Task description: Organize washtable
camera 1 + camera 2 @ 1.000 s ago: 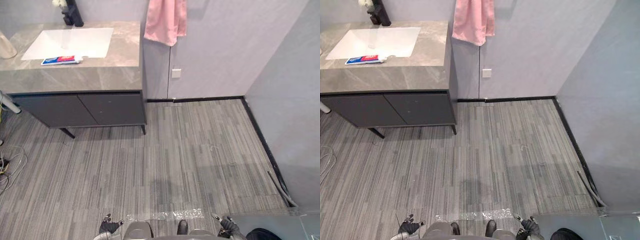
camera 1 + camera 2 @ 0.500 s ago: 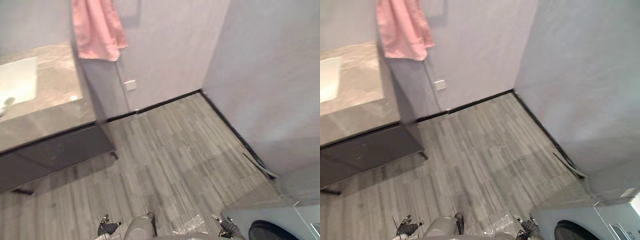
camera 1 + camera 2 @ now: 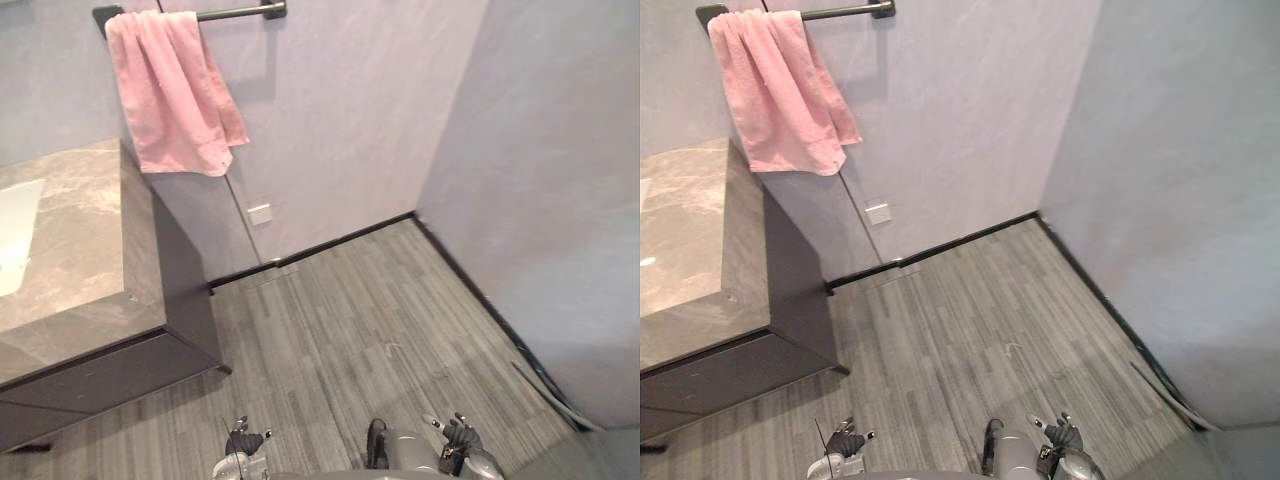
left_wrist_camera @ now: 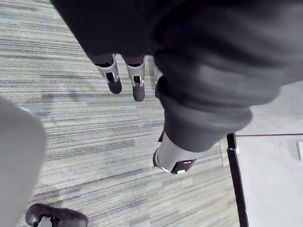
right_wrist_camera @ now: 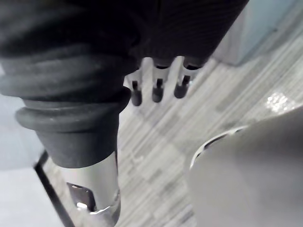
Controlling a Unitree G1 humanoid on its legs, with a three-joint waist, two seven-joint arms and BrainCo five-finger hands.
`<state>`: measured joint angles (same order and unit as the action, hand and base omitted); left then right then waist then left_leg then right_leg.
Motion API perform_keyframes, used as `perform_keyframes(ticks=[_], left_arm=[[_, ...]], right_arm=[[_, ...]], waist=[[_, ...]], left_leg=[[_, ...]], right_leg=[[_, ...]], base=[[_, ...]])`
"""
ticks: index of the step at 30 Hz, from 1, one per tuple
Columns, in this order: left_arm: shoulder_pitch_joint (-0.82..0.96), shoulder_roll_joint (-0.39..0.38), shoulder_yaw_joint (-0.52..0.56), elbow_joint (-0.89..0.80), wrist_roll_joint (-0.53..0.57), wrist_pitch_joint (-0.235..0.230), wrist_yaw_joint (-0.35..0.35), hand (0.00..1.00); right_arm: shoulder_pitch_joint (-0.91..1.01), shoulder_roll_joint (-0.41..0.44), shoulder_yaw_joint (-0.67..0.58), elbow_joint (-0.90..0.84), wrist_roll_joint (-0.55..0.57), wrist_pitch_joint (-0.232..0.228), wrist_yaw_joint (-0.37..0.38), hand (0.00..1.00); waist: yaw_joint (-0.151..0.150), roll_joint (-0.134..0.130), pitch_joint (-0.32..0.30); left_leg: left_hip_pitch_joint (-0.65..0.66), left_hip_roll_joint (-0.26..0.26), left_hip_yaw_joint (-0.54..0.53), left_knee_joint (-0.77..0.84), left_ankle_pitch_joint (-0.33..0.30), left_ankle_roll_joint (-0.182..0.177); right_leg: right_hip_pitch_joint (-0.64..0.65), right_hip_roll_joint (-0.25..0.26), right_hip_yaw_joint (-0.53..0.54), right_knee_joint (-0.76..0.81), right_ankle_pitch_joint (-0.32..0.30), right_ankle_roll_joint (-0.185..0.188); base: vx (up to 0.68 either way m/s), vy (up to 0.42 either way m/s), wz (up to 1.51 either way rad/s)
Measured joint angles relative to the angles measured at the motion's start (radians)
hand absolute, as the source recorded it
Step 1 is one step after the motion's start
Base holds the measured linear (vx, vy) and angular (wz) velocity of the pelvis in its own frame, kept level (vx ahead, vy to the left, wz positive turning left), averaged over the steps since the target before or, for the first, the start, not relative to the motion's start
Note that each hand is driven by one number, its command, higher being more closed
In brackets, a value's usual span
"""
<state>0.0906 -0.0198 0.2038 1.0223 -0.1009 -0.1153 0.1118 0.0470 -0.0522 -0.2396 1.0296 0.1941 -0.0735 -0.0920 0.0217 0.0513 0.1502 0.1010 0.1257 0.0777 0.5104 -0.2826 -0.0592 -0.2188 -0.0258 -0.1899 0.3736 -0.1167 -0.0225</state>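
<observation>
The washtable stands at the left, a grey marble top on a dark cabinet, with the edge of its white basin at the view's left border. A pink towel hangs from a dark wall rail above its right end. My left hand hangs low at the bottom of the eye views, fingers relaxed and empty. My right hand hangs at the bottom right, also empty. In the wrist views the left hand's fingers and the right hand's fingers point down at bare floor.
Grey striped floor runs from the cabinet to the right wall. A white wall socket sits low below the towel. A dark skirting strip edges the walls, and a pale hose lies along the right wall.
The camera has swung and tilted, so the towel rail has come into view and the washtable sits further left. Both hands stay hanging low and empty.
</observation>
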Motion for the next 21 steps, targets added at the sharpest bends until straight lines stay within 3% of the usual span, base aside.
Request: perform_keyframes(ticks=[1, 2, 5, 7, 10, 11, 12, 13, 15, 16, 17, 19, 20, 21], left_arm=[[-0.003, -0.006, 0.013, -0.004, -0.001, 0.0, -0.001, 0.0], [-0.002, -0.012, 0.036, -0.027, -0.003, 0.001, -0.001, 0.0], [-0.005, 0.007, 0.02, -0.062, -0.003, -0.002, -0.003, 0.0], [-0.014, 0.015, 0.001, -0.066, -0.003, -0.006, -0.003, 0.0], [-0.03, 0.029, -0.02, -0.063, -0.003, -0.006, -0.003, 0.0], [-0.029, 0.032, -0.035, -0.06, -0.004, -0.008, -0.002, 0.0], [-0.029, 0.033, -0.042, -0.058, -0.006, -0.01, -0.003, 0.0], [-0.033, 0.035, -0.045, -0.048, -0.007, -0.015, -0.004, 0.0], [-0.037, 0.046, -0.045, -0.048, -0.005, -0.019, -0.012, 0.0], [-0.043, 0.066, -0.046, -0.036, -0.005, -0.018, -0.023, 0.0], [-0.045, 0.072, -0.046, -0.03, -0.006, -0.018, -0.024, 0.0], [-0.046, 0.074, -0.048, -0.019, -0.005, -0.018, -0.024, 0.0], [-0.05, 0.086, -0.078, -0.007, -0.004, -0.011, -0.025, 0.0], [-0.049, 0.093, -0.089, 0.003, -0.004, -0.009, -0.025, 0.0]], right_arm=[[0.0, -0.003, 0.0, -0.007, 0.001, 0.001, -0.001, 0.0], [0.003, -0.004, 0.001, -0.018, 0.005, 0.001, -0.001, 0.0], [0.009, 0.015, 0.001, -0.021, 0.017, 0.002, -0.001, 0.0], [0.006, 0.021, 0.0, -0.016, 0.032, 0.002, -0.001, 0.0], [-0.008, 0.025, 0.0, -0.004, 0.032, 0.003, -0.001, 0.0], [-0.018, 0.022, 0.001, 0.016, 0.032, 0.004, -0.002, 0.0], [-0.02, 0.02, 0.003, 0.022, 0.032, 0.004, -0.002, 0.0], [-0.028, 0.022, 0.011, 0.031, 0.031, 0.005, -0.003, 0.0], [-0.038, 0.039, 0.013, 0.039, 0.03, 0.005, -0.002, 0.0], [-0.035, 0.055, 0.018, 0.048, 0.026, 0.005, 0.001, 0.0], [-0.031, 0.055, 0.021, 0.045, 0.026, 0.005, 0.001, 0.0], [-0.031, 0.048, 0.021, 0.045, 0.02, 0.005, 0.002, 0.0], [-0.031, 0.045, 0.015, 0.044, 0.015, 0.002, 0.004, 0.0], [-0.031, 0.044, 0.011, 0.043, 0.008, 0.001, 0.006, 0.0]], waist=[[0.0, 0.014, 0.006], [0.013, 0.015, 0.027], [0.038, -0.017, 0.042], [0.048, -0.027, 0.047], [0.048, -0.035, 0.052], [0.049, -0.033, 0.051], [0.051, -0.029, 0.049], [0.075, -0.038, 0.045], [0.073, -0.066, 0.04], [0.07, -0.092, 0.037], [0.071, -0.093, 0.036], [0.071, -0.093, 0.036], [0.061, -0.101, 0.038], [0.048, -0.097, 0.041]], left_leg=[[-0.041, 0.024, 0.011, 0.105, 0.024, -0.01], [-0.123, 0.108, 0.06, 0.319, 0.021, -0.01], [-0.209, 0.153, 0.145, 0.392, 0.019, -0.007], [-0.278, 0.131, 0.18, 0.29, 0.017, -0.004], [-0.332, 0.042, 0.234, -0.058, 0.04, -0.009], [-0.332, 0.009, 0.26, -0.213, 0.106, 0.001], [-0.327, -0.001, 0.268, -0.268, 0.15, 0.014], [-0.306, -0.019, 0.284, -0.307, 0.273, 0.076], [-0.3, -0.053, 0.286, -0.3, 0.259, 0.107], [-0.287, -0.083, 0.284, -0.295, 0.225, 0.125], [-0.277, -0.091, 0.28, -0.294, 0.212, 0.129], [-0.216, -0.112, 0.273, -0.315, 0.188, 0.141], [-0.143, -0.141, 0.242, -0.35, 0.169, 0.15], [-0.097, -0.151, 0.22, -0.367, 0.157, 0.151]], right_leg=[[0.029, 0.01, -0.011, -0.015, -0.009, -0.007], [0.111, 0.031, -0.036, -0.047, -0.033, -0.024], [0.22, 0.025, -0.051, -0.093, -0.059, -0.034], [0.267, 0.008, -0.062, -0.147, -0.058, -0.032], [0.337, -0.034, -0.101, -0.239, -0.052, 0.006], [0.367, -0.044, -0.112, -0.274, -0.049, 0.026], [0.372, -0.044, -0.113, -0.288, -0.05, 0.039], [0.395, -0.059, -0.087, -0.306, -0.065, 0.073], [0.406, -0.091, -0.085, -0.302, -0.076, 0.092], [0.399, -0.122, -0.082, -0.247, -0.08, 0.099], [0.385, -0.132, -0.078, -0.196, -0.08, 0.1], [0.302, -0.172, -0.047, 0.066, -0.076, 0.106], [0.23, -0.202, -0.023, 0.305, -0.092, 0.134], [0.204, -0.204, -0.027, 0.398, -0.107, 0.141]], base=[[0.47, -0.255, 0.59], [0.38, -0.187, 0.32], [0.36, -0.15, 0.18], [0.3, -0.052, 0.25], [0.27, 0.078, 0.43], [0.25, 0.128, 0.26], [0.39, 0.252, -0.08], [0.35, 0.232, -0.25], [0.41, 0.216, -0.08], [0.39, 0.169, 0.19], [0.39, 0.192, 0.24], [0.41, 0.224, 0.33], [0.42, 0.212, 0.61], [0.43, 0.176, 0.68]])
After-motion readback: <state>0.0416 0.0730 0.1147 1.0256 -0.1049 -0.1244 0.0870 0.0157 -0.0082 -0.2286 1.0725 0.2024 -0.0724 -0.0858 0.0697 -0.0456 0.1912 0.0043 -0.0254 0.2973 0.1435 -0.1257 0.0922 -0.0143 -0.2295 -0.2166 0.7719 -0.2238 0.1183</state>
